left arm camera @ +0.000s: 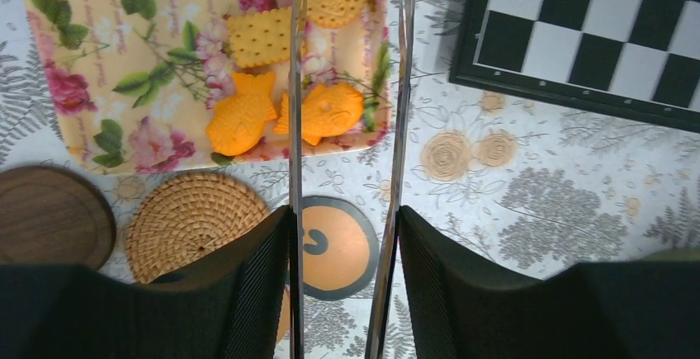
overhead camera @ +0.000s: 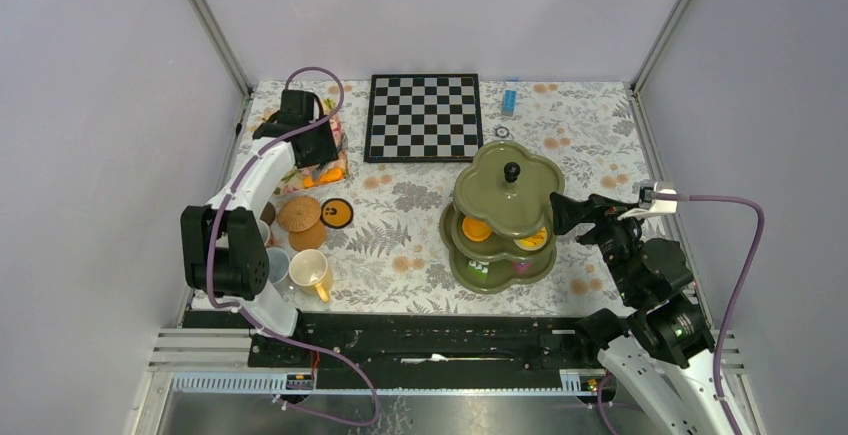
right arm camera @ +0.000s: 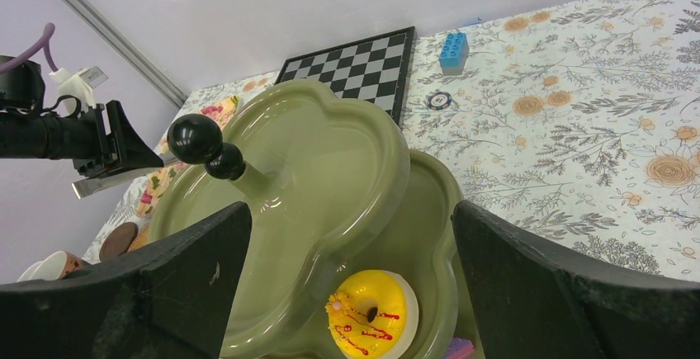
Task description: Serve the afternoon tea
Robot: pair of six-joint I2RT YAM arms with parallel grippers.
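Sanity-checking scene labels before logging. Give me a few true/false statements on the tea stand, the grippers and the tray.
1. The top tier of the olive-green three-tier flower-shaped stand holds no food. True.
2. The right gripper is shut on the stand's black knob. False: it is open and the knob is free.
3. The metal tongs in the left gripper reach over fish-shaped orange biscuits on the floral pink-yellow tray. True.
4. The blue toy block sits on the black-and-white chessboard. False: it lies on the tablecloth, right of the board.

I'm reaching both arms forward.
Left gripper point(left arm camera: 342, 225) is squeezing metal tongs point(left arm camera: 295, 87); right gripper point(right arm camera: 348, 217) is hanging wide open.
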